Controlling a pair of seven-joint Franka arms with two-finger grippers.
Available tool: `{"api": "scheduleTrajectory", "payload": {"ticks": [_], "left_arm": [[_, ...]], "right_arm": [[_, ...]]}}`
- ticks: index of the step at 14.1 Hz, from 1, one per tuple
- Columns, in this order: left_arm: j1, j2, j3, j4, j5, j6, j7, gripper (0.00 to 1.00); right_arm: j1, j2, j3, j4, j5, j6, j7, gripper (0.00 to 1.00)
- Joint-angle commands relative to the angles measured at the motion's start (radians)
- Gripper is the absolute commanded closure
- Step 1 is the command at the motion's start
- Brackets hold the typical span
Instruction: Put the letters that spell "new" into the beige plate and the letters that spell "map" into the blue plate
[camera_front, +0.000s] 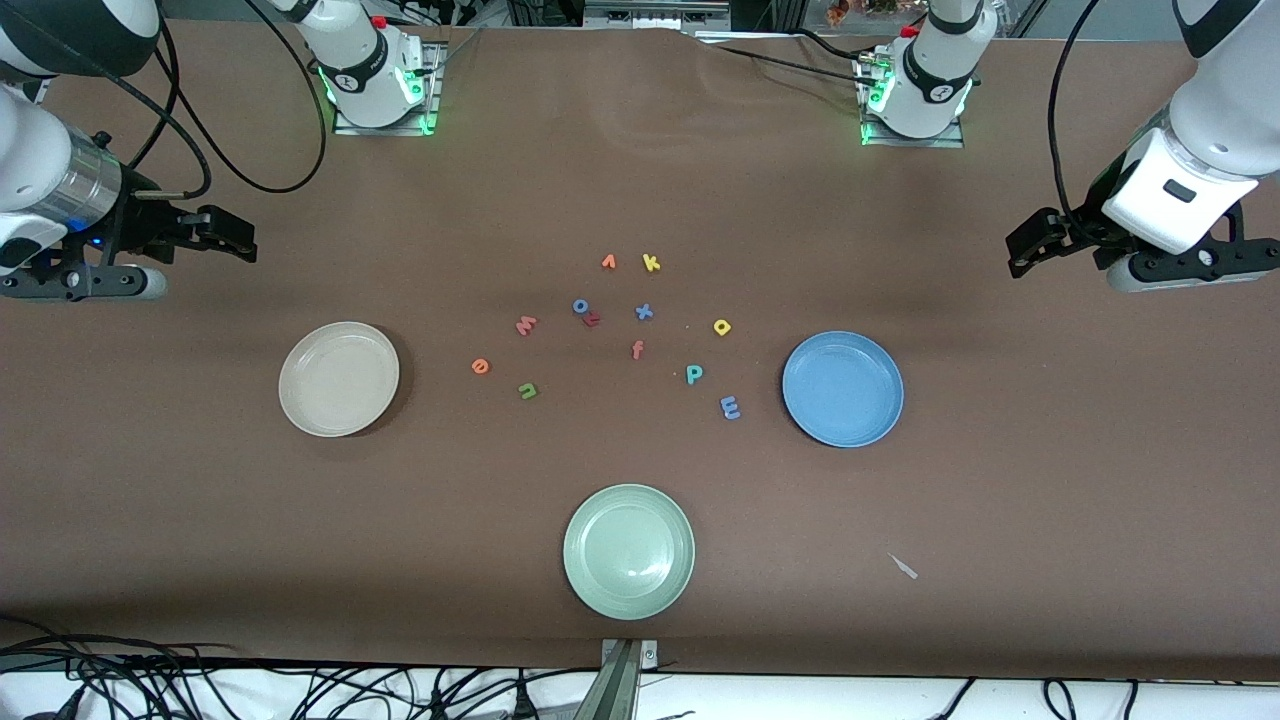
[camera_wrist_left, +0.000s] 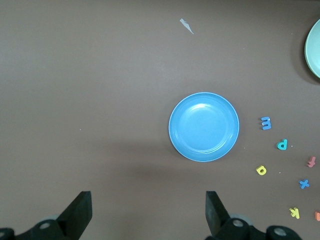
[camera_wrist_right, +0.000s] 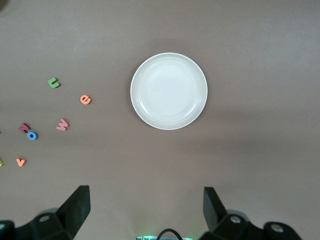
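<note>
Small foam letters (camera_front: 527, 391) are scattered on the matte brown table (camera_front: 1000, 500) between smooth round beige plate (camera_front: 339, 379) and blue plate (camera_front: 842, 389), with left gripper (camera_wrist_left: 145, 212) and right gripper (camera_wrist_right: 145, 210) fingers spread, empty.

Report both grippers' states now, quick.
Left gripper: open, holding nothing, up above the table beside the blue plate.
Right gripper: open, holding nothing, up above the table beside the beige plate.
</note>
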Motion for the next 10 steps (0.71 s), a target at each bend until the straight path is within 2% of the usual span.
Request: {"api": "scheduleTrajectory", "payload": {"ticks": [1,10], "left_arm": [[0.007,-0.012,-0.004,-0.006,-0.017,0.001,0.016,0.0],[0.006,-0.012,-0.004,-0.006,-0.017,0.001,0.017,0.0]], "right_arm": [[-0.008,-0.011,0.003,-0.009,0.008,-0.004,0.008,0.0],[-0.008,-0.009,0.003,-0.006,0.015,-0.002,0.008,0.0]]}}
